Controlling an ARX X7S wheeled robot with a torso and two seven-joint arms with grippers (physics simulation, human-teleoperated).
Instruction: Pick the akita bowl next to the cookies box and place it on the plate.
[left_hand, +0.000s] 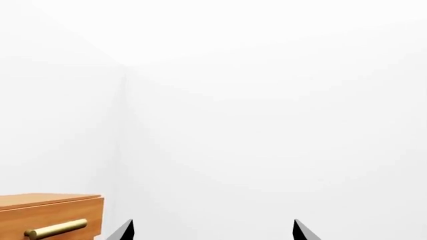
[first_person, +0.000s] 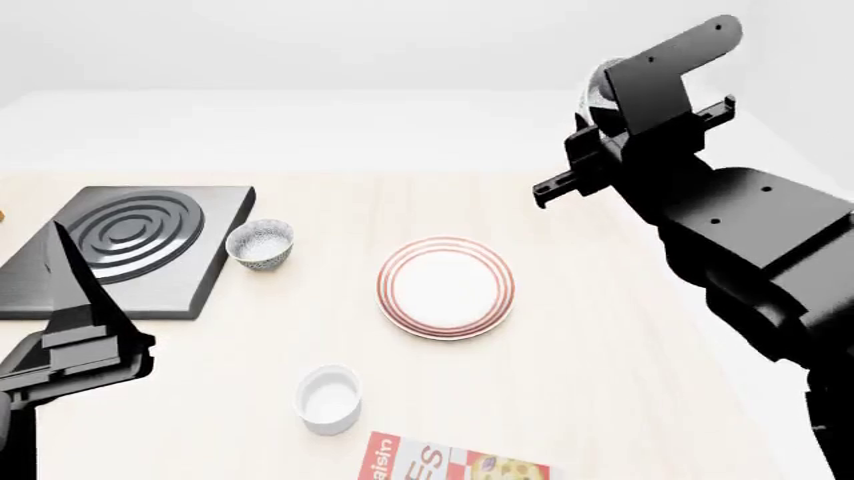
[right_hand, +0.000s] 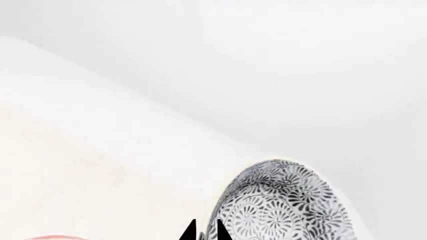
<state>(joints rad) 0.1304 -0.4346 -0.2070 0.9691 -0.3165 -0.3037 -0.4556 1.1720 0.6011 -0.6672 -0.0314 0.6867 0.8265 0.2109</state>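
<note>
My right gripper (right_hand: 205, 233) is shut on the rim of the akita bowl (right_hand: 283, 205), which shows its grey-black patterned outside. In the head view the bowl (first_person: 595, 88) hangs high over the table's far right, mostly hidden behind the black right arm (first_person: 694, 190). The plate (first_person: 445, 287), white with red rings, lies on the table below and to the left of it, with nothing on it. The cookies box (first_person: 454, 465) pokes in at the near edge. My left gripper (left_hand: 213, 231) is open and holds nothing, low at the near left.
A second patterned bowl (first_person: 260, 244) sits beside a black stove plate (first_person: 120, 245) at the left. A plain white cup (first_person: 328, 398) stands near the cookies box. A wooden drawer with a brass handle (left_hand: 50, 216) shows in the left wrist view.
</note>
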